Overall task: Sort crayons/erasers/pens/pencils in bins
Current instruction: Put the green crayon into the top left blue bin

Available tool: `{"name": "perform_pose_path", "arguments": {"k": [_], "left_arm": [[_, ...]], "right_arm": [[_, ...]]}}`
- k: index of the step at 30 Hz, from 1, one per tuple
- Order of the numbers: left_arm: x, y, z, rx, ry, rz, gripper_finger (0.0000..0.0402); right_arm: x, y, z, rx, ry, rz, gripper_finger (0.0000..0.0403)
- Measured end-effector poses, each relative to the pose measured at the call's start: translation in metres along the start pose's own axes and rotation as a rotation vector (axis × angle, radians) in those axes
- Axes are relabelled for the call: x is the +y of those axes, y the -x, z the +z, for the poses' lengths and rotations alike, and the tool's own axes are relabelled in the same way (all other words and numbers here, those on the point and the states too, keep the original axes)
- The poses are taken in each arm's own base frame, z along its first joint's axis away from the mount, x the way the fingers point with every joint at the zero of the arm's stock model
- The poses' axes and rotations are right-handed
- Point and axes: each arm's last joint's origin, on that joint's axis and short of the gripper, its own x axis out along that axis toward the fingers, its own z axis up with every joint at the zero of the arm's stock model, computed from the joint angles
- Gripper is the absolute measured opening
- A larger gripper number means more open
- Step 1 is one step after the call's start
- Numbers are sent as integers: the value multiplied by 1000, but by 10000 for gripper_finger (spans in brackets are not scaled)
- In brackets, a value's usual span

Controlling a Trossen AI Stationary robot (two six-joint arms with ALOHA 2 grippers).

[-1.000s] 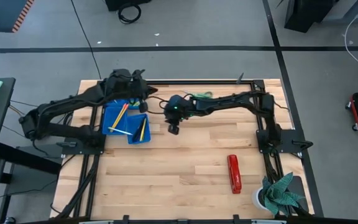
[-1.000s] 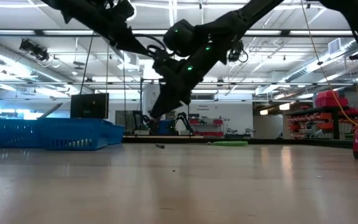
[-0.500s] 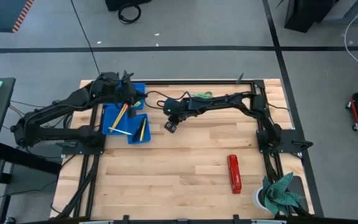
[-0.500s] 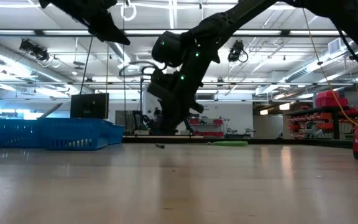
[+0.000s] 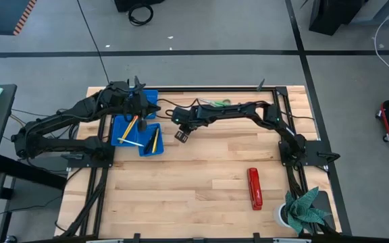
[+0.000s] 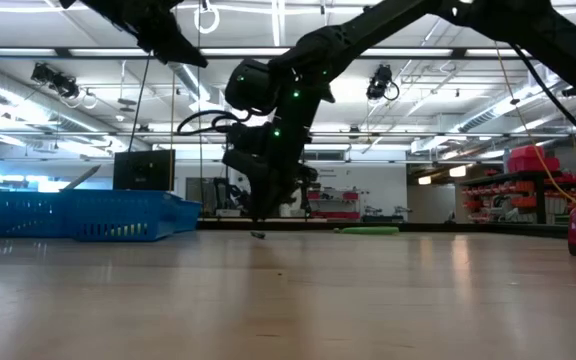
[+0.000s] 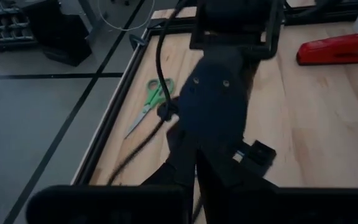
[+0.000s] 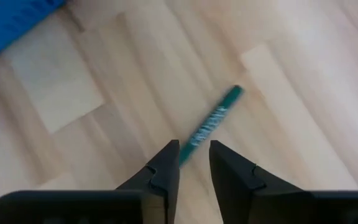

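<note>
Right gripper (image 8: 194, 163) points down at the wood table (image 8: 303, 68), fingers (image 8: 166, 163) parted with the near end of a green crayon (image 8: 211, 121) between their tips, not pinched. Left gripper (image 5: 142, 108), fingers closed on nothing, hangs over the blue bins (image 5: 121, 128) holding pencils (image 5: 128, 127).

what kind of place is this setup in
Probably a robotics lab or workshop: a wooden table in a black frame stands on a grey floor marked with tape lines, and the low view shows a big hall with ceiling strip lights and red parts racks.
</note>
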Motion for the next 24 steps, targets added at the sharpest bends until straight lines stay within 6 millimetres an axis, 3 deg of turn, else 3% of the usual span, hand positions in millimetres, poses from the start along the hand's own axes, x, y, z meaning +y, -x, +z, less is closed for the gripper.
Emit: {"name": "perform_pose_path", "arguments": {"k": [9,24], "left_arm": [[0,0,-1,8,-80,8,14],[0,6,2,-25,-209,24,14]], "right_arm": [[1,-4,-4,28,-77,8,129],[9,-3,-4,9,-214,18,108]]}}
